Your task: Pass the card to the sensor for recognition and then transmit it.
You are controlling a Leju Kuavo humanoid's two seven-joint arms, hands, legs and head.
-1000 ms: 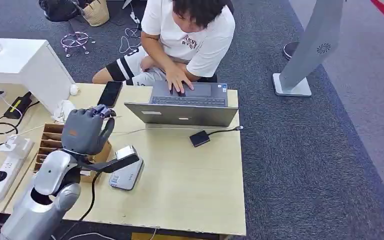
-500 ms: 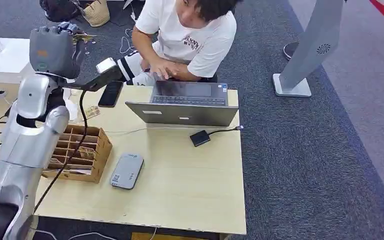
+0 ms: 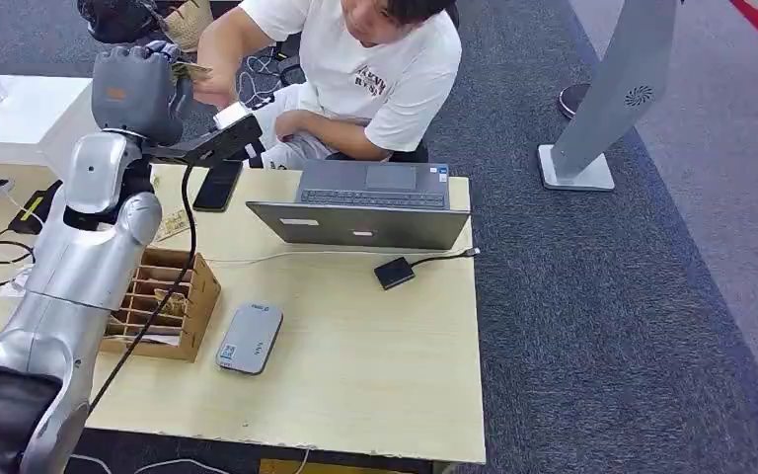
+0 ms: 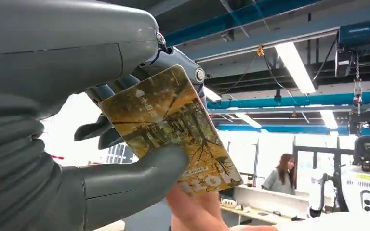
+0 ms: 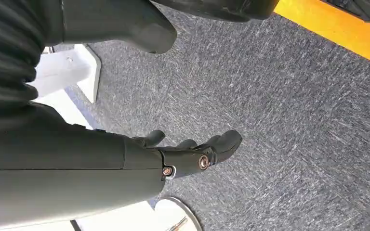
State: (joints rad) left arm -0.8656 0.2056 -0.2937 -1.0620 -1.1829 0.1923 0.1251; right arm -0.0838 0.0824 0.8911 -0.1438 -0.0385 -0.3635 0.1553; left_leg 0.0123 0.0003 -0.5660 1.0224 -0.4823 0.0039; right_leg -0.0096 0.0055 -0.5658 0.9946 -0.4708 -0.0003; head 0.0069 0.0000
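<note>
On the table (image 3: 375,346), cardboard organizer (image 3: 158,306) with cards; left hand (image 3: 138,89) pinching card (image 4: 171,130).

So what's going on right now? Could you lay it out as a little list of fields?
Left hand: raised high, holds a yellow card between thumb and fingers
Person's hand: touching the card's lower edge
Person: seated behind the table, one arm reaching up to the card
Right hand: hangs over grey carpet, holds nothing, fingers apart
Sensor: grey box flat on the table, beside the cardboard organizer
Laptop: open, facing the person
</note>
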